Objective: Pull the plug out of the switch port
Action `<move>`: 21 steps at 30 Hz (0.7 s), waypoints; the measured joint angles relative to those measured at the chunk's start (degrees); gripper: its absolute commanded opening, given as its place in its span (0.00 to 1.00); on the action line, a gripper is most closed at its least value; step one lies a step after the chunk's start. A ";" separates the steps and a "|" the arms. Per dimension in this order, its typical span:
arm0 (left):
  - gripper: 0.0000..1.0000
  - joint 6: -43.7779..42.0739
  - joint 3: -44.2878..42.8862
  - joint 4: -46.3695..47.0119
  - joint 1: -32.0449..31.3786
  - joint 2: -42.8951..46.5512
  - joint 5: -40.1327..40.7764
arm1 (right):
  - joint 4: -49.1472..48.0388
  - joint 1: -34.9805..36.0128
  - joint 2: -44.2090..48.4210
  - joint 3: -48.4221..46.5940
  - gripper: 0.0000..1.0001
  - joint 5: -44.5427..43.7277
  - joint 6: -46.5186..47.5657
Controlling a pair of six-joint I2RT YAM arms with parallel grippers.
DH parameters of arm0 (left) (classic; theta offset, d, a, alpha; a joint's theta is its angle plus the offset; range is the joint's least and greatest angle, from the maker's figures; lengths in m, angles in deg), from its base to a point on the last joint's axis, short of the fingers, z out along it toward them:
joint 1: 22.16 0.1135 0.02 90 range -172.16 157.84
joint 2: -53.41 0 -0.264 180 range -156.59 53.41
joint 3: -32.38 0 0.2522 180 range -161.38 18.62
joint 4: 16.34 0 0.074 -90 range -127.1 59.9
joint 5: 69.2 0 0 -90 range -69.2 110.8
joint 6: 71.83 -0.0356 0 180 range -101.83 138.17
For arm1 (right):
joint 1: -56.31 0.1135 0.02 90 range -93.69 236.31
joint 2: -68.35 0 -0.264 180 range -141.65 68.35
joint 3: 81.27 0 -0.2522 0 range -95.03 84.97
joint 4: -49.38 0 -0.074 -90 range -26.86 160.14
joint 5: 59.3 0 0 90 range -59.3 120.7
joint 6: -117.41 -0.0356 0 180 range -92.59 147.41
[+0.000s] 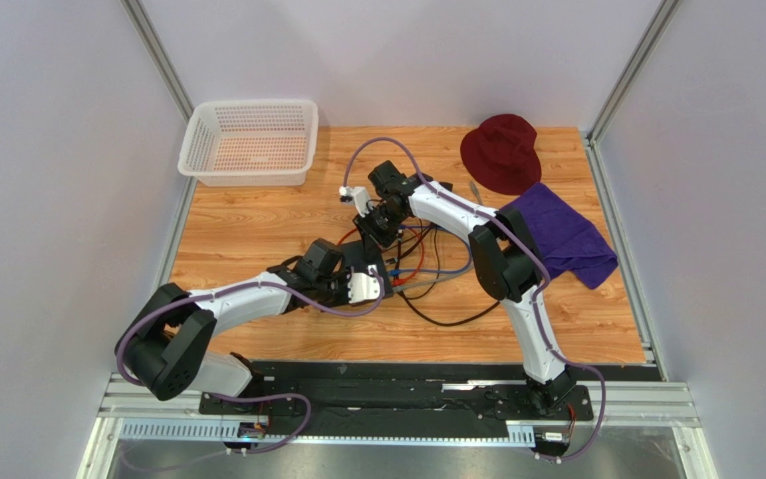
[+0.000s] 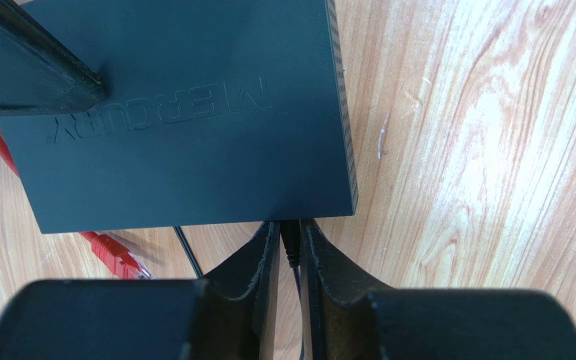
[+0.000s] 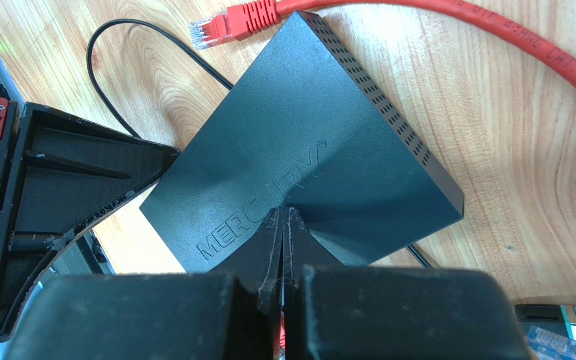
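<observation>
The switch is a flat dark grey box marked MERCURY, lying on the wooden table; it also shows in the right wrist view. A thin black plug with its cable enters the box's near edge; the port itself is hidden under that edge. My left gripper is shut on this plug, fingertips touching the box edge. My right gripper is shut and empty, its tips pressed on the box's top by the lettering. In the top view the left gripper and the right gripper hide most of the box.
A loose red network cable with its plug lies beside the box, next to a thin black cable. More cables trail right of the box. A white basket, a dark red hat and a purple cloth lie further off.
</observation>
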 measured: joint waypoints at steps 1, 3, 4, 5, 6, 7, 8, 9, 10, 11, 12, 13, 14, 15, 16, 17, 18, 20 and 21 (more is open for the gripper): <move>0.13 0.04 0.00 0.07 0.02 -0.07 0.07 | -0.02 0.00 0.00 0.00 0.00 -0.02 0.00; 0.03 -0.02 -0.17 -0.04 0.02 -0.26 0.15 | -0.17 0.00 0.00 0.00 0.00 -0.17 -0.04; 0.00 0.00 -0.24 -0.15 0.02 -0.33 0.15 | -0.26 0.00 0.00 0.00 0.00 -0.22 -0.04; 0.00 -0.02 -0.37 -0.39 0.02 -0.37 0.15 | -0.35 0.02 0.00 0.00 0.00 -0.24 -0.07; 0.00 0.02 -0.46 -0.57 0.02 -0.39 0.15 | -0.37 0.02 0.00 0.00 0.00 -0.28 -0.07; 0.00 0.00 -0.55 -0.76 0.02 -0.39 0.11 | -0.37 0.00 0.00 0.00 0.00 -0.31 -0.07; 0.00 -0.15 -0.70 -1.07 0.02 -0.39 0.00 | -0.37 0.00 0.00 0.00 0.00 -0.33 -0.07; 0.00 -0.28 -1.03 -1.60 0.02 -0.46 -0.15 | -0.37 0.00 0.00 0.00 0.00 -0.33 -0.07; 0.00 -0.57 -1.36 -2.21 0.07 -0.61 -0.31 | -0.37 0.00 0.00 0.00 0.00 -0.33 -0.07; 0.00 -0.81 -1.84 -2.93 0.09 -0.79 -0.59 | -0.37 0.00 0.00 0.00 0.00 -0.33 -0.07; 0.00 -0.87 -2.49 -4.02 0.11 -1.03 -1.01 | -0.42 0.00 0.00 0.00 0.00 -0.31 -0.07; 0.00 -0.94 -3.15 -5.25 0.11 -1.27 -1.51 | -0.50 0.00 0.00 0.00 0.00 -0.31 -0.07; 0.00 -0.92 -3.80 -6.47 0.13 -1.49 -2.03 | -0.55 0.00 0.00 0.00 0.00 -0.31 -0.07; 0.00 -0.83 -4.70 -8.00 0.13 -1.99 -2.49 | -0.55 0.02 0.00 0.00 0.00 -0.26 -0.07; 0.00 -0.44 -6.08 -9.79 0.13 -2.89 -2.93 | -0.57 0.02 0.02 0.00 0.00 -0.31 -0.07; 0.00 0.22 -7.45 -11.32 0.13 -3.98 -3.32 | -0.57 0.02 0.02 0.00 0.00 -0.31 -0.07; 0.00 0.98 -8.76 -12.74 0.15 -5.25 -3.63 | -0.57 0.02 0.02 0.02 0.00 -0.33 -0.04; 0.00 2.36 -10.25 -14.23 0.17 -6.73 -3.82 | -0.57 0.00 0.02 0.07 0.00 -0.37 -0.07; 0.00 3.08 -10.43 -14.38 0.24 -6.80 -3.87 | -0.59 0.00 0.04 0.11 0.00 -0.39 -0.07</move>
